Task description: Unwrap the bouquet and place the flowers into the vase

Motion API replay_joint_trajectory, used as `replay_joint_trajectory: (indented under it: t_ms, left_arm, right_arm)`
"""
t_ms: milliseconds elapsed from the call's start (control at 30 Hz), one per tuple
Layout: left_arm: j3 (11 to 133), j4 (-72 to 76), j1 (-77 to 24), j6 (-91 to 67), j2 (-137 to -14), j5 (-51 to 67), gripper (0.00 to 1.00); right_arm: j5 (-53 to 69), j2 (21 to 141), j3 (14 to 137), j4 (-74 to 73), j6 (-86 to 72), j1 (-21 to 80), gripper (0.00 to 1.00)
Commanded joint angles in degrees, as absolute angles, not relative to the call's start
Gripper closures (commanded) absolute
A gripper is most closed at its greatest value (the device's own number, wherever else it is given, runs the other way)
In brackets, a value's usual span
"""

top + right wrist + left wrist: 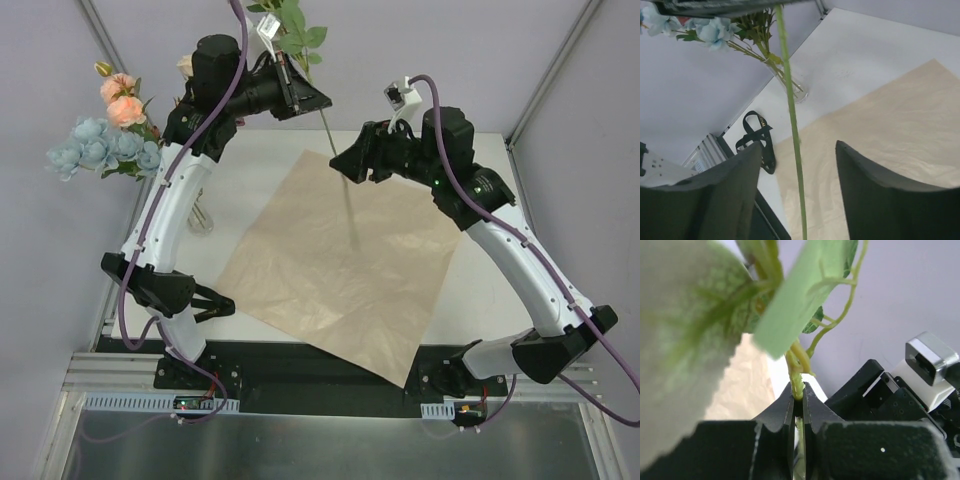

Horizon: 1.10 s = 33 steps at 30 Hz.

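Note:
My left gripper (308,97) is shut on the upper stem of one flower (340,180), held high over the back of the table. Its leaves (293,28) stick up past the frame's top. In the left wrist view the jaws (798,390) pinch the green stem (796,371) below a blurred pale leaf (680,340). My right gripper (347,167) stands open around the same stem (792,120) lower down, with neither finger touching it. The vase (201,218) stands at the left, holding blue and peach flowers (108,135). The bouquet's peach wrapping paper (330,285) lies spread flat.
A black ribbon (757,140) lies on the table near the paper's left edge, beside the vase (796,91). Grey walls close in the left, back and right. The table's metal rail (320,400) runs along the near side.

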<state>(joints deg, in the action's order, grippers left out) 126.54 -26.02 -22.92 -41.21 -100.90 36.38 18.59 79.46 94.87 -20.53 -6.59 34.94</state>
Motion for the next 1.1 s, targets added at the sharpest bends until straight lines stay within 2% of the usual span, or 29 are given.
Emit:
replay_joint_trajectory:
  t_ms: [0,33,167,300,533,800,967,1067]
  left_arm:
    - [131.7,-24.2,-22.9,-29.6,-94.1,30.2,1.00]
    - [132.1,-24.4,-22.9,-26.1,-93.2,26.7,1.00]
    - [134.6,-26.4,-19.9,-23.2,-89.7,20.1,1.00]
    - [136.5,-28.7,-9.4,-29.5,-86.3,20.8,1.00]
    - [137.5,-32.3,5.7,-26.5,-81.6,22.9,1.00]
    - [137.6,-36.5,6.1,-17.1,-80.9,13.0,1.00]
    - [134.5,-35.8,6.0,-11.1,-81.0,2.5,1.00]
    - [134.7,-34.4,5.9,-9.9,-83.3,0.3,1.00]
  right_arm:
    - [14.1,78.6,96.6,-23.3,-4.6,34.5,0.32]
    - [13.4,78.6,96.2,-23.6,-4.7,33.9,0.29]
    - [15.4,79.9,95.1,-25.7,-7.6,29.6,0.28]
    - [17.0,82.3,94.7,-28.0,-8.1,28.1,0.28]
    - [19.8,85.3,95.7,-30.8,-8.0,26.8,0.28]
    - [22.2,87.4,96.4,-33.6,-6.7,25.8,0.28]
    - [23.0,87.5,95.5,-34.5,-5.8,25.0,0.28]
    - [23.6,87.7,94.5,-34.6,-5.8,24.4,0.28]
